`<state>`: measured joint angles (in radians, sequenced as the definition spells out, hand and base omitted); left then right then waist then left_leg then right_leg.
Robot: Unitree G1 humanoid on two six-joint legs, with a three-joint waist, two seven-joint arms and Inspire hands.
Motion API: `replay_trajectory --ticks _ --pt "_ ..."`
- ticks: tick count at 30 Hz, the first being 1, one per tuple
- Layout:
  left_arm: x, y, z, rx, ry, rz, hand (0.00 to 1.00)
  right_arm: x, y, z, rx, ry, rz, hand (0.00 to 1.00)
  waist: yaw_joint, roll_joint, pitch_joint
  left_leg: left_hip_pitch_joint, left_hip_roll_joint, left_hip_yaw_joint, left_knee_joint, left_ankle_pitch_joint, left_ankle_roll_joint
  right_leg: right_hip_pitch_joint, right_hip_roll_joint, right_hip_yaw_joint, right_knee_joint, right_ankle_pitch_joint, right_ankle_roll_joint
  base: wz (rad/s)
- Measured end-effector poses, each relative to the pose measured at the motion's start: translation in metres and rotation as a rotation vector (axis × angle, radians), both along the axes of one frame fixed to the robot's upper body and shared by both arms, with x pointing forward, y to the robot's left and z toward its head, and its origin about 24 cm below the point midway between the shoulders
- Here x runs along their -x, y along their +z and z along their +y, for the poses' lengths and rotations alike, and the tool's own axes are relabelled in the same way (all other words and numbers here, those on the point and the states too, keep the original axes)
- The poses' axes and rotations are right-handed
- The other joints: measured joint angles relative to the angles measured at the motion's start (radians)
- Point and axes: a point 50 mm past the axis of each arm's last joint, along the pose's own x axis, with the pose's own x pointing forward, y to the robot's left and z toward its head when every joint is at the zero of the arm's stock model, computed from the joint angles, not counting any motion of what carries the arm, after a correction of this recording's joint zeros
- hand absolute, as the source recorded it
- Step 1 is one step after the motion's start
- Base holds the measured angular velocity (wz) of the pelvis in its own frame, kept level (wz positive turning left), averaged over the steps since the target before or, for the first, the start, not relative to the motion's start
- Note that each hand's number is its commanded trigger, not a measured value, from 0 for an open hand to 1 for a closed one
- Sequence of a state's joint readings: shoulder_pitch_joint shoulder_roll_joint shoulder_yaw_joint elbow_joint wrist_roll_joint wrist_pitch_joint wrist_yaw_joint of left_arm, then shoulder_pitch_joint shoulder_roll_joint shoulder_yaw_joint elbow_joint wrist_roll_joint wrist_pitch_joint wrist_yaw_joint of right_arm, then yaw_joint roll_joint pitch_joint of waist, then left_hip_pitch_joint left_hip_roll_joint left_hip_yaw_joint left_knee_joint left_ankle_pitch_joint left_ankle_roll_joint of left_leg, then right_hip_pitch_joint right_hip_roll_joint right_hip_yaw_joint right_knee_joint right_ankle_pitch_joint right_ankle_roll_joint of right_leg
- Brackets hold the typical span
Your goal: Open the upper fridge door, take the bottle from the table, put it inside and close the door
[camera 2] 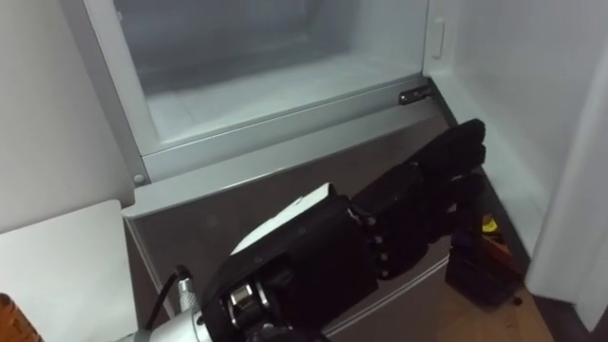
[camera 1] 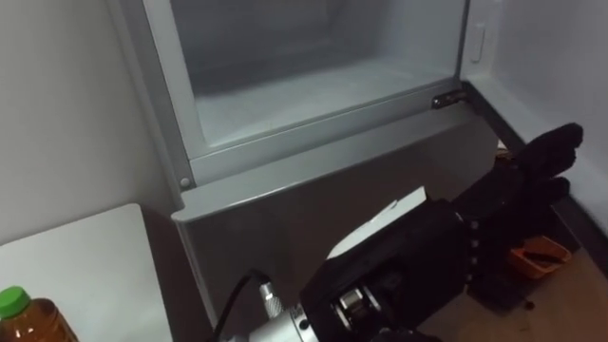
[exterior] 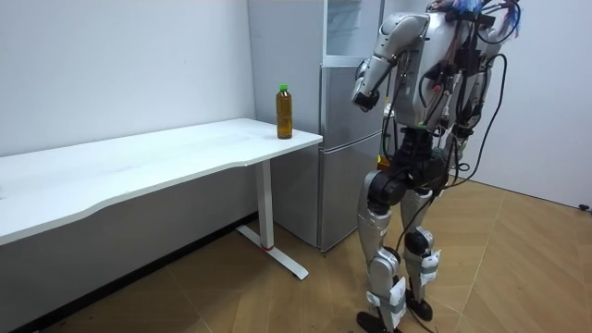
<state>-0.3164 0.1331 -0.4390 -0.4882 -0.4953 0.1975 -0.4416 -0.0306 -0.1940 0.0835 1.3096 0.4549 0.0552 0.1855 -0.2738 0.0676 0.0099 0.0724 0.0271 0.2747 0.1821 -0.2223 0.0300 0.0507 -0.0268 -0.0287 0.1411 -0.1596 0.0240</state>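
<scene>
Left hand (camera 2: 410,198) raised in front of the body, back turned up toward the head camera. Fingers (camera 2: 454,152) straight and pressed side by side, curled round nothing, pointing up and to the right. Nothing held. Contact with the fridge front: cannot tell.

Forearm running from the lower left of the eye views slantwise up to the hand, wrist in line with it. In the room view, elbow bent and forearm lifted, with the hand (exterior: 363,97) near the seam between the two fridge sections.

Directly behind the hand: the grey lower fridge door (camera 1: 313,204), closed. Above that, the upper fridge compartment (camera 1: 313,90) standing open, white inside. Small metal hinge (camera 1: 446,98) at its lower right corner, up beyond the fingertips. White inner face of the opened upper door (camera 2: 570,171) along the right edge.

Down on the wooden floor (camera 1: 579,304), past the hand on the right: a small orange object (camera 1: 538,256) beside a dark box (camera 2: 483,274).

Bottle (camera 1: 26,321), green cap and amber contents, upright on the white table (camera 1: 85,266) at the lower left, well apart from the hand. In the room view, placed near the table corner closest to the fridge.

Stance: upright on both feet, close before the fridge, table on the left side.
</scene>
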Motion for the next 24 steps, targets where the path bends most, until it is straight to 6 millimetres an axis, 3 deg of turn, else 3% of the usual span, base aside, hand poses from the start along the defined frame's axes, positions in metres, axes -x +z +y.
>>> replay_trajectory --ticks 12,17,24 --pt "-0.006 0.011 -0.009 -0.059 -0.003 -0.087 0.00 -0.002 0.001 0.000 -0.030 0.007 -0.016 0.00 -0.032 0.002 0.0000 0.022 0.009 0.044 0.001 -0.002 -0.004 0.002 0.005 0.017 0.009 0.002 -0.003 -0.09" --pt "-0.006 0.012 -0.009 -0.062 0.002 -0.098 0.00 0.000 0.002 -0.006 -0.018 -0.013 -0.013 0.00 -0.058 0.018 -0.0011 0.028 0.019 0.055 0.001 -0.007 -0.011 0.001 0.014 0.029 0.010 0.006 -0.009 -0.09" --pt "-0.004 0.028 -0.018 -0.060 -0.047 -0.170 0.00 0.005 0.004 -0.019 0.038 -0.032 0.007 0.00 -0.058 0.034 0.0015 0.029 0.020 0.056 0.001 -0.007 -0.012 0.001 0.015 0.029 0.010 0.007 -0.010 0.00"
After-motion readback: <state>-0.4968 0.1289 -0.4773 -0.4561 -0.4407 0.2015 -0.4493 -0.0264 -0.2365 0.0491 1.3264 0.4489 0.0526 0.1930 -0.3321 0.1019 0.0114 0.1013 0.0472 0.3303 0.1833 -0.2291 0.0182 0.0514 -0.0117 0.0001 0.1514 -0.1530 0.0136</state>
